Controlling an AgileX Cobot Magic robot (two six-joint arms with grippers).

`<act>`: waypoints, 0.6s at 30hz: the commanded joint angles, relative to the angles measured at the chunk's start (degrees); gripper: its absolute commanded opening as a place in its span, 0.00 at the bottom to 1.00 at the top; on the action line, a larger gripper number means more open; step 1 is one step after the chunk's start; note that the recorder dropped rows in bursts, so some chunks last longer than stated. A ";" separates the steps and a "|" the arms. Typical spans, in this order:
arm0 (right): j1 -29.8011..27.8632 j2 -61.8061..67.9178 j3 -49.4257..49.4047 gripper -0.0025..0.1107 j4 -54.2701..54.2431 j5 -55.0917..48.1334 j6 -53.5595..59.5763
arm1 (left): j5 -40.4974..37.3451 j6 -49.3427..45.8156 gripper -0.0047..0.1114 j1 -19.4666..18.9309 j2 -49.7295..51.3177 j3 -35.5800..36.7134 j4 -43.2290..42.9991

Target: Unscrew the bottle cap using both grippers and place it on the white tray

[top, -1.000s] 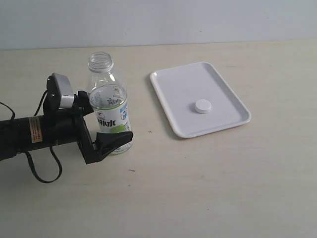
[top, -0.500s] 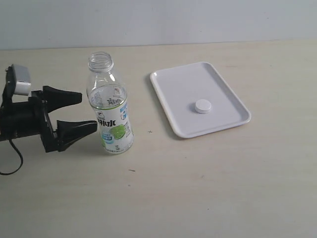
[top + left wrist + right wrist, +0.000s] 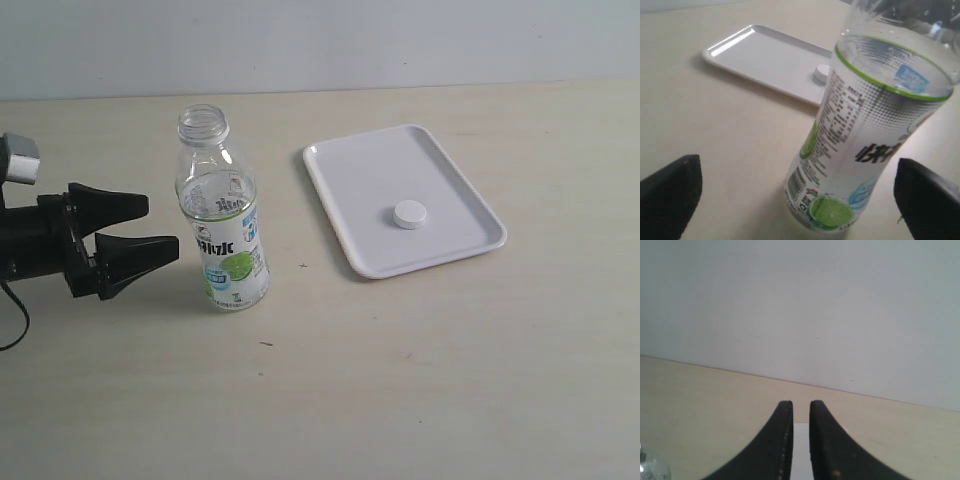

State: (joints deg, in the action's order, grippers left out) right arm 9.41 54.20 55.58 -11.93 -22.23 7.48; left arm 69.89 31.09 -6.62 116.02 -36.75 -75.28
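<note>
Surface: pale beige tabletop [image 3: 400,400] against a plain light wall [image 3: 400,40].

Item 1, bottle cap [image 3: 409,214]: small, round and white. It lies flat on the white tray [image 3: 370,180], near the tray's middle, with nothing touching it.

Item 2, white tray: rectangular with a low rim, set at an angle on the table. It sits to the right of the bottle in the exterior view and well apart from it. It holds only the cap.

Item 3, bottle [image 3: 222,225]: clear plastic with a lime label, standing upright on the table. Its threaded neck [image 3: 203,122] is open and bare.

Item 4, left gripper [image 3: 163,225]: spread wide and released, holding nothing. Its two black fingers point at the bottle from the side, and their tips are near the label but not touching it.

Item 5, right gripper [image 3: 801,404]: out of the exterior view. Its own camera shows the fingers drawn almost together with only a thin slit between them. Nothing is between them, and they are raised off the table.

Status, as a judgement: the unscrewing and the placing both appear complete, since the cap is off the neck and on the tray. Nothing of the task proper seems to be left, except perhaps drawing the arms clear.
</note>
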 commanded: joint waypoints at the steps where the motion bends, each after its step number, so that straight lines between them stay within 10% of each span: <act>1: -0.07 -0.14 -0.33 0.14 0.55 -0.28 0.37 | 0.08 -0.32 0.93 0.37 -0.63 0.10 -0.44; 8: -0.07 -0.14 -0.33 0.14 1.59 -0.21 0.37 | 0.08 -0.41 0.89 0.37 -0.63 0.10 1.32; 11: -0.07 -0.14 -0.33 0.14 1.59 -0.02 0.37 | 0.08 -0.94 0.66 0.37 -0.63 0.10 1.98; 15: -0.07 -0.14 -0.33 0.14 1.98 0.00 0.37 | 0.08 -1.65 0.03 -0.68 -0.63 0.10 -1.74; 18: -0.07 -0.14 -0.33 0.14 2.03 -1.29 0.37 | 0.08 -1.10 0.04 -2.20 -1.38 0.10 -3.12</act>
State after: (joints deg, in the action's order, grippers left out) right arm 9.41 54.20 55.58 -10.61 -22.89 7.56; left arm 69.89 29.08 -7.47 115.89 -36.75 -77.30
